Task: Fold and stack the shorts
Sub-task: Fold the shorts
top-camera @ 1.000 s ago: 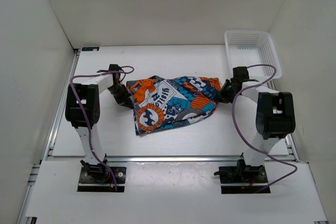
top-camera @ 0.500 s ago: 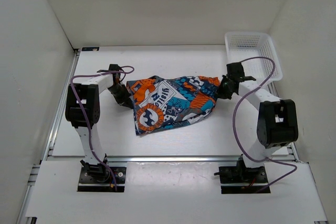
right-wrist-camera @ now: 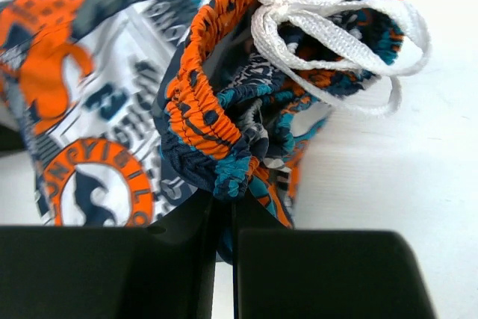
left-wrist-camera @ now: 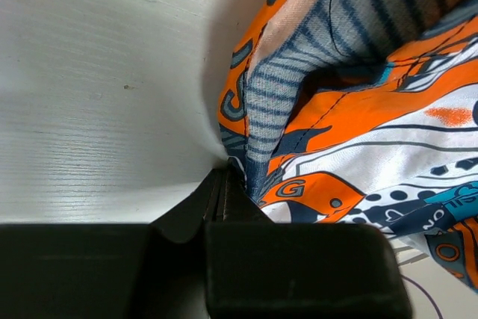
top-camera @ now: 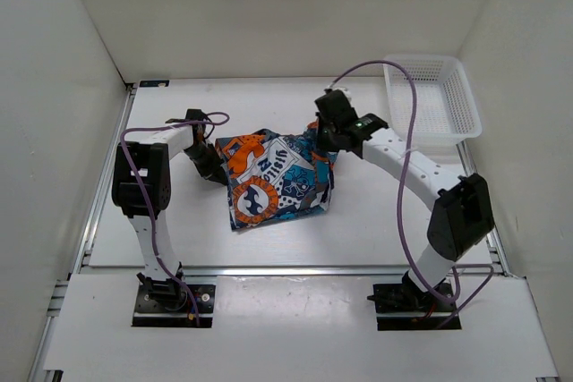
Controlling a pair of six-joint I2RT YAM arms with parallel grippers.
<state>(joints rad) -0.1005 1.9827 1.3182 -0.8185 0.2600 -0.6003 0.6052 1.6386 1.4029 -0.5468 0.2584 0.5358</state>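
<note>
Shorts (top-camera: 269, 187) clamped at opposite edges by left jaws and right jaws, white basket (top-camera: 468, 100) well apart

1. Two slim robot arms, the left arm (top-camera: 166, 139) and the right arm (top-camera: 403, 163), wear white shells broken up by chunky black joint housings.
2. A purple left cable (top-camera: 125, 157) loops beside its arm, and a purple right cable (top-camera: 407, 96) does likewise.
3. The left base plate (top-camera: 201, 297) and the right base plate (top-camera: 443, 312) are black.
4. The left gripper (left-wrist-camera: 224, 177) and the right gripper (right-wrist-camera: 224, 211) have matte black, blocky fingers.
</note>
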